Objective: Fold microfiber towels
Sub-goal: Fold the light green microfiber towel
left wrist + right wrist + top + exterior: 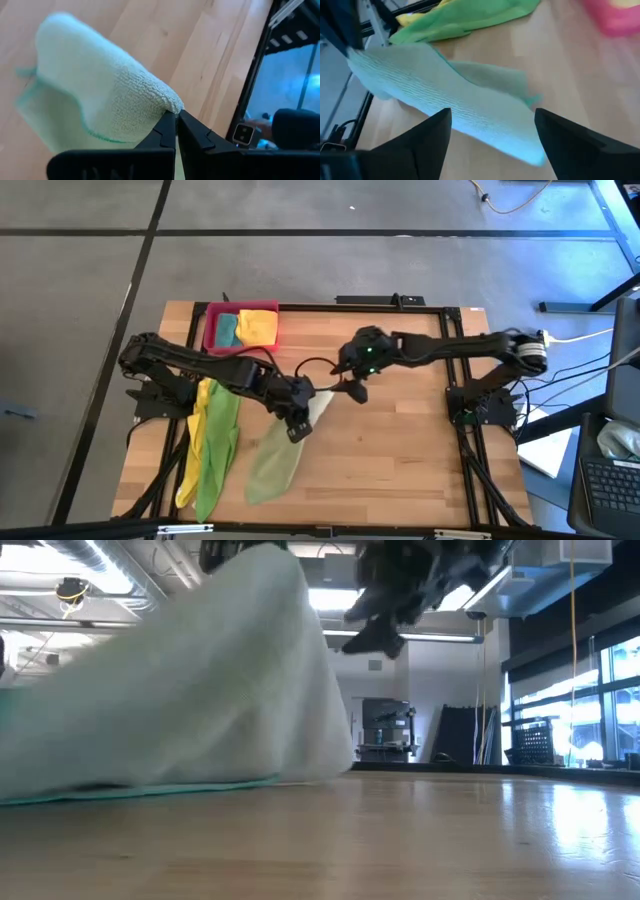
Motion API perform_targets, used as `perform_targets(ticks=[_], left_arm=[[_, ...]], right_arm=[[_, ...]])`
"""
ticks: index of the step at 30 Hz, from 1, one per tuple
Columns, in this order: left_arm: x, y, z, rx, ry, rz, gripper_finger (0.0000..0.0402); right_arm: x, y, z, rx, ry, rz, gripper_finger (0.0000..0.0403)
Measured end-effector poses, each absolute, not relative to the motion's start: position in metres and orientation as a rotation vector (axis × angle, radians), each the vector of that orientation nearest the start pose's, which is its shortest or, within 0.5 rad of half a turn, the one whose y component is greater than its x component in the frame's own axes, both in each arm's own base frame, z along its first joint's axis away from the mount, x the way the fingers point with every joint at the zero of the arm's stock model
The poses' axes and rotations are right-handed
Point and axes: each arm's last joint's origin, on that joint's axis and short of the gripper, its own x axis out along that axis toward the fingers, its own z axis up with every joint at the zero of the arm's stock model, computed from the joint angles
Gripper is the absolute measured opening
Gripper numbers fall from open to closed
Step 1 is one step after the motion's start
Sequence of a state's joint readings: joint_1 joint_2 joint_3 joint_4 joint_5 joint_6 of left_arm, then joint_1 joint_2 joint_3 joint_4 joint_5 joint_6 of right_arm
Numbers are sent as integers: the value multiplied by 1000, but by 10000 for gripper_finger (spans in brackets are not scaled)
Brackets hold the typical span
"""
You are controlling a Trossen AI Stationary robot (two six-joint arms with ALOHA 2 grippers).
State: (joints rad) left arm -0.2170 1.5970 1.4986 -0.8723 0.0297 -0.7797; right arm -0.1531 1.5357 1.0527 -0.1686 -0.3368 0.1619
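My left gripper (298,426) is shut on a pale olive-green microfiber towel (272,462) near the table's middle. The towel rises like a tent in the low view (190,680), and its lower edge (150,788) rests on the wood. My right gripper (492,135) hovers open just to the towel's right (352,388), fingers apart above the cloth (470,105), touching nothing. A yellow towel (190,450) and a bright green towel (220,445) lie flat at the left. A teal towel (226,330) and another yellow towel (258,326) sit in the pink tray (212,340). My left gripper pinches a raised peak of the pale towel (169,102) between its two fingertips (165,131). The fingers come from above, slanting down from the table's left. The cloth drapes slack from the pinch, and its near end (262,485) lies on the table. One layer or several, I cannot tell.
The pink tray stands at the far left of the table. The yellow and green towels fill the left strip. Bare wood (400,470) stretches over the near right. A black frame (470,460) edges the right side.
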Motion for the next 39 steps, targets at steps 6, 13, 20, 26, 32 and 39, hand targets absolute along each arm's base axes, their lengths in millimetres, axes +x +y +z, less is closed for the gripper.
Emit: perform_targets(ticks=[6,13,20,26,32,39], left_arm=[[317,-72,332,-627,1032,158,0],[313,-78,358,-606,1000,87,0],[303,-75,399,-582,960,46,0],[290,-68,418,-523,988,51,0],[279,-65,435,-512,991,48,0],[264,-58,456,-470,966,76,0]], right_arm=[[345,-36,215,418,727,373,279],[347,-26,213,367,710,517,258],[362,-34,234,253,526,321,254],[365,-15,242,231,456,501,254],[359,-10,231,247,567,517,254],[359,-7,227,273,591,497,254]])
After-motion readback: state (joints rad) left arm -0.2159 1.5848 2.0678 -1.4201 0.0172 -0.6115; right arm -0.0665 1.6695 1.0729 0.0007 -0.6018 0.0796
